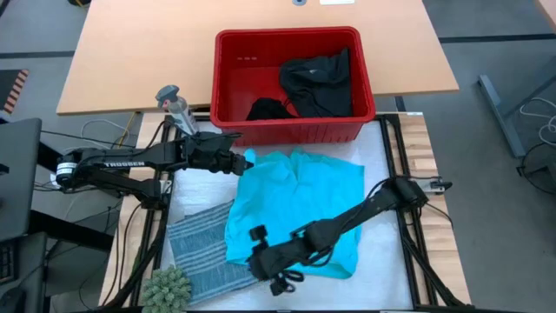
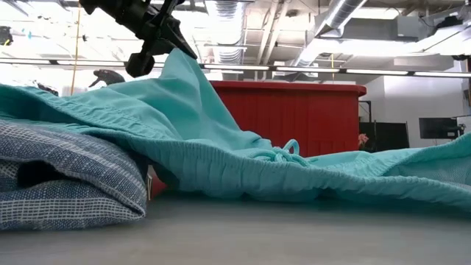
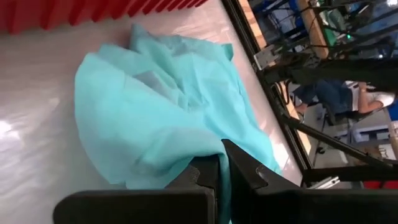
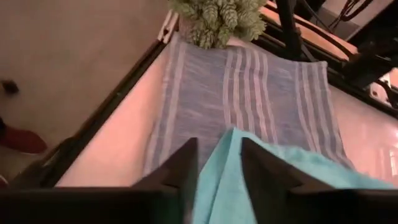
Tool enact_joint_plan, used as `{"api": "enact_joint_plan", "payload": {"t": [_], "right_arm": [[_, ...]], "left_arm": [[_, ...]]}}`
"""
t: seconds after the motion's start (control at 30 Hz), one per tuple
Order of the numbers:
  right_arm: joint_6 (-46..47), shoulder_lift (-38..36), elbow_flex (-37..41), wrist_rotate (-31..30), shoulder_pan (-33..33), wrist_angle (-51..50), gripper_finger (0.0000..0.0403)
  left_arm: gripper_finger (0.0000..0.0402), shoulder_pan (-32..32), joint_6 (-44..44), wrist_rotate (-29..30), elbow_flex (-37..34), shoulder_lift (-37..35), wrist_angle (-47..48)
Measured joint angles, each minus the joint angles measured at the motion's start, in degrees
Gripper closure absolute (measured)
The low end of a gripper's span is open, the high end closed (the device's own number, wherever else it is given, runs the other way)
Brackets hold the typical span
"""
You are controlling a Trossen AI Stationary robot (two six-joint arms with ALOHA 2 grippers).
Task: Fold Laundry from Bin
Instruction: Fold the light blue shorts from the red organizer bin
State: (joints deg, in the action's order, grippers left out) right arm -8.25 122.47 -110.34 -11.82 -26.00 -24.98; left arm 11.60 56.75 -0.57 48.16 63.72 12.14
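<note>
The turquoise garment [image 1: 300, 204] lies spread over the middle of the table, its left part over the folded blue-grey striped garment [image 1: 201, 248]. My left gripper [image 1: 246, 162] is shut on the turquoise garment's far left corner, which rises to a peak in the low view [image 2: 176, 62]. My right gripper [image 1: 259, 265] is open around its near left edge, above the striped garment [image 4: 249, 99]. The red bin [image 1: 291, 122] stands at the far side with black garments [image 1: 314, 83] inside. My left gripper pinches the turquoise garment's far left corner [image 3: 219, 163] between its two fingers, coming roughly level from the table's left. That corner is lifted, and the cloth slopes down from it to the table. My right gripper has the garment's near left edge [image 4: 221, 165] between its two open fingers, which point toward the table's near left corner. The cloth runs back between the fingers; how many layers, I cannot tell.
A small grey bottle [image 1: 174, 103] stands left of the bin. A green spiky plant [image 1: 165, 291] sits at the near left corner, beside the striped garment. Black frame rails [image 1: 408, 217] run along both sides of the white work surface.
</note>
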Motion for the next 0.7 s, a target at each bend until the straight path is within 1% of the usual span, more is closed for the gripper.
{"api": "enact_joint_plan", "payload": {"t": [0.1,0.17,0.27,0.4,0.53,0.6,0.7], "right_arm": [[-0.6,5.2,-5.4,0.0,0.9,-0.3,0.0205],[0.7,8.4,-8.5,0.8,1.3,-0.2,0.0168],[2.1,12.2,-11.1,2.0,1.5,-0.5,0.0135],[1.7,14.5,-12.4,1.0,0.9,0.2,0.0126],[0.3,14.6,-12.5,-2.0,0.8,0.1,0.0125],[-2.3,14.7,-12.5,-3.5,0.8,0.2,0.0125],[-5.3,14.7,-11.9,-3.2,1.3,1.6,0.0125]], "left_arm": [[0.0401,0.0,0.0,0.0,0.0,0.0,0.6],[0.0401,0.0,0.1,0.4,0.0,0.0,0.6],[0.0401,0.0,0.3,0.4,0.0,0.0,0.6],[0.0401,0.0,0.3,0.4,0.0,0.0,0.8],[0.0401,0.0,0.3,0.4,0.0,0.0,0.8],[0.0401,0.0,0.3,0.4,0.0,0.0,0.9],[0.0401,0.0,0.3,0.2,0.0,0.0,0.9]]}}
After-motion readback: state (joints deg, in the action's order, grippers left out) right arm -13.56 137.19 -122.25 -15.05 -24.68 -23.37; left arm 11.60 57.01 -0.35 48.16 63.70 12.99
